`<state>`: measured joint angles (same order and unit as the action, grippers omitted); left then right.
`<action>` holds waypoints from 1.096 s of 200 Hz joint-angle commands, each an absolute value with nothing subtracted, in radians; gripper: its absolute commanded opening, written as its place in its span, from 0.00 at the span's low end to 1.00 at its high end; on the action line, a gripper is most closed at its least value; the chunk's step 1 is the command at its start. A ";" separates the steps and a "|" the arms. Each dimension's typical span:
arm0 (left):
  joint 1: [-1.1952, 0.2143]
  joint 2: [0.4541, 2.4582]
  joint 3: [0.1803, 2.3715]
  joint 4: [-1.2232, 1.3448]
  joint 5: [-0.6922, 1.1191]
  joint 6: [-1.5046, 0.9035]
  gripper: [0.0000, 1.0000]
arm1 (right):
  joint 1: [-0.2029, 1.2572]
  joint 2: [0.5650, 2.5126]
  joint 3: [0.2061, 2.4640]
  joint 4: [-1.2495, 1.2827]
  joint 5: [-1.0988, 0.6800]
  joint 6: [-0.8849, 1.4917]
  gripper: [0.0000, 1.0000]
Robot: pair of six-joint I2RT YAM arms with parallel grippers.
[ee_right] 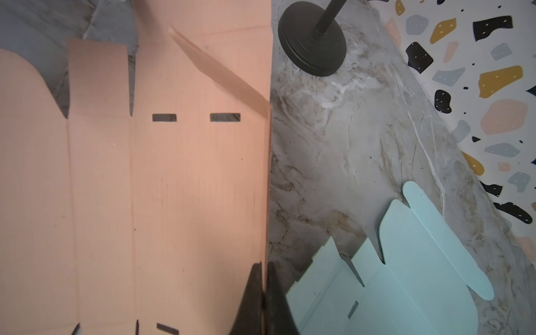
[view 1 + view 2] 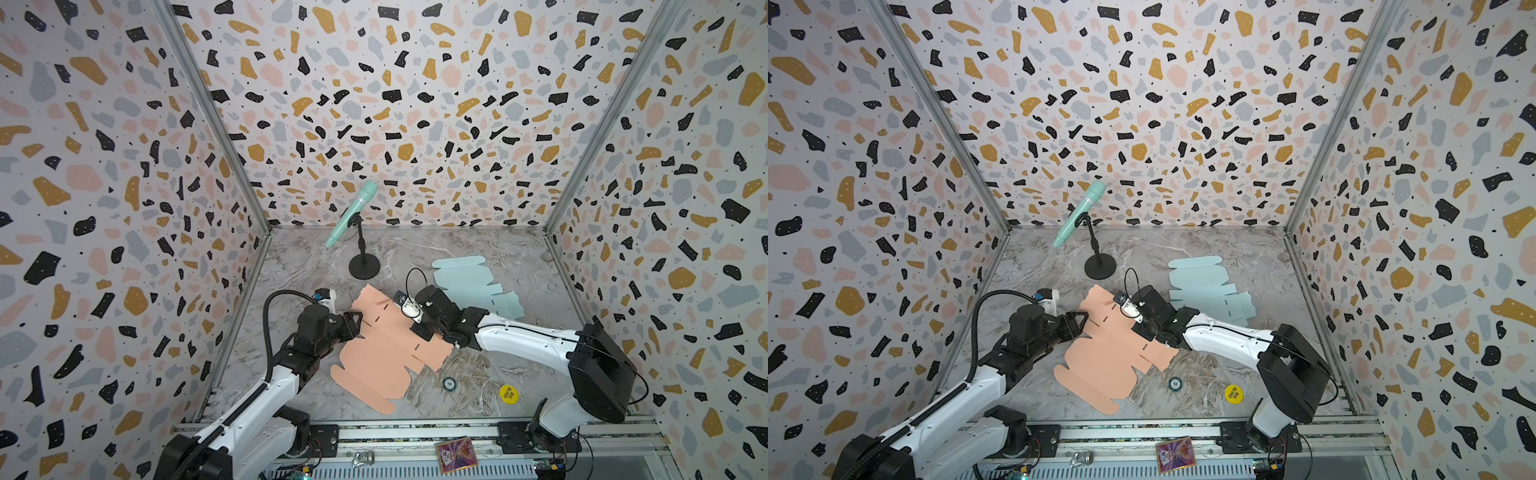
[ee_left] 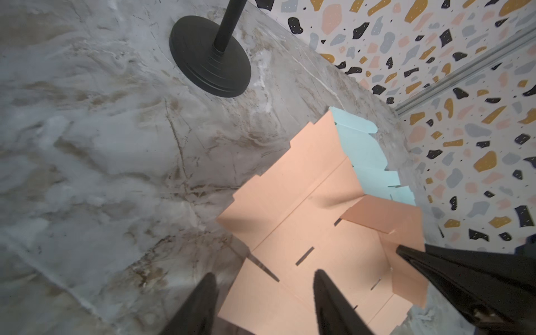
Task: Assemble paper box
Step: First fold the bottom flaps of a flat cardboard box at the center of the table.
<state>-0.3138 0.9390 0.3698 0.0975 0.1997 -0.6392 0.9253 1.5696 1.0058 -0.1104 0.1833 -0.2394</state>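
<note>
The paper box is a flat peach cardboard blank (image 2: 386,353) (image 2: 1113,357) lying mid-table, with slots and flaps showing. My left gripper (image 2: 359,326) (image 3: 264,275) is open at the blank's left edge. One finger (image 3: 210,287) is over the marble and the other finger (image 3: 322,287) is over the cardboard, with a flap corner between them. My right gripper (image 1: 264,265) is shut on the blank's (image 1: 174,188) far right edge panel, which stands raised edge-on between its fingers. In both top views the right wrist (image 2: 432,309) hides that grip.
A light blue flat blank (image 2: 473,286) (image 1: 406,275) lies behind and to the right of the peach one. A green microphone (image 2: 353,212) on a black stand (image 2: 364,266) is at the back. A poker chip (image 2: 449,383) and a yellow disc (image 2: 508,393) lie near the front edge.
</note>
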 commanded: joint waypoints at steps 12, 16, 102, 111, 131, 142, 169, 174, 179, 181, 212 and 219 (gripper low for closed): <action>-0.300 0.963 0.345 0.144 0.241 -0.627 0.71 | 0.929 1.526 0.998 -0.101 0.195 -0.257 0.00; -0.301 0.971 0.345 0.149 0.247 -0.626 0.72 | 0.929 1.526 0.998 -0.101 0.194 -0.256 0.00; -0.303 0.997 0.323 0.226 0.342 -0.642 0.52 | 0.928 1.541 1.005 -0.088 0.190 -0.255 0.00; -0.305 0.990 0.323 0.223 0.347 -0.641 0.49 | 0.928 1.544 1.008 -0.087 0.190 -0.256 0.00; -0.334 0.976 0.321 0.234 0.347 -0.653 0.45 | 0.928 1.549 1.014 -0.084 0.191 -0.257 0.00; -0.358 0.976 0.322 0.244 0.346 -0.667 0.44 | 0.929 1.552 1.017 -0.084 0.190 -0.261 0.00; -0.406 0.967 0.339 0.244 0.321 -0.679 0.38 | 0.929 1.557 1.024 -0.082 0.190 -0.263 0.00; -0.413 0.964 0.342 0.244 0.317 -0.682 0.38 | 0.929 1.557 1.025 -0.083 0.190 -0.265 0.00; -0.421 0.962 0.343 0.244 0.312 -0.689 0.37 | 0.929 1.558 1.025 -0.083 0.192 -0.266 0.00; -0.423 0.962 0.343 0.244 0.310 -0.691 0.37 | 0.928 1.557 1.025 -0.082 0.192 -0.267 0.00; -0.469 0.975 0.350 0.284 0.303 -0.713 0.35 | 0.929 1.557 1.023 -0.072 0.206 -0.290 0.00; -0.469 0.972 0.352 0.282 0.304 -0.713 0.35 | 0.928 1.554 1.019 -0.068 0.207 -0.299 0.00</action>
